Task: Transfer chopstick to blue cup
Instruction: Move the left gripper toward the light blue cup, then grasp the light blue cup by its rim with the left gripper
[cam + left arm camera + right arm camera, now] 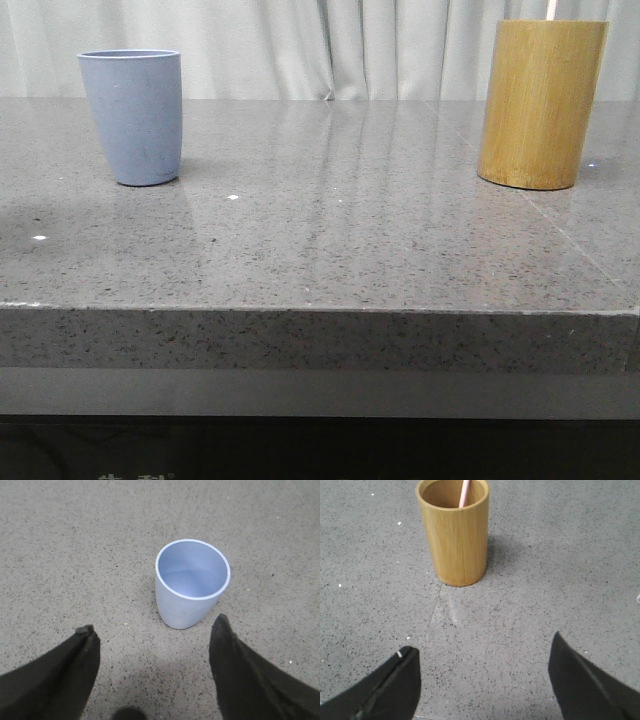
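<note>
The blue cup (132,116) stands upright at the far left of the grey counter; in the left wrist view the cup (191,584) looks empty. A thin pale pink chopstick (464,493) stands in the bamboo cylinder (453,531); only its tip (551,9) shows above the cylinder (541,103) at the far right in the front view. My left gripper (153,628) is open above the counter, short of the cup and apart from it. My right gripper (481,645) is open, short of the cylinder. Neither gripper shows in the front view.
The speckled grey counter (330,230) has a front edge close to the camera. A seam line (432,614) runs across the counter from the cylinder's base. Pale curtains (330,45) hang behind the counter.
</note>
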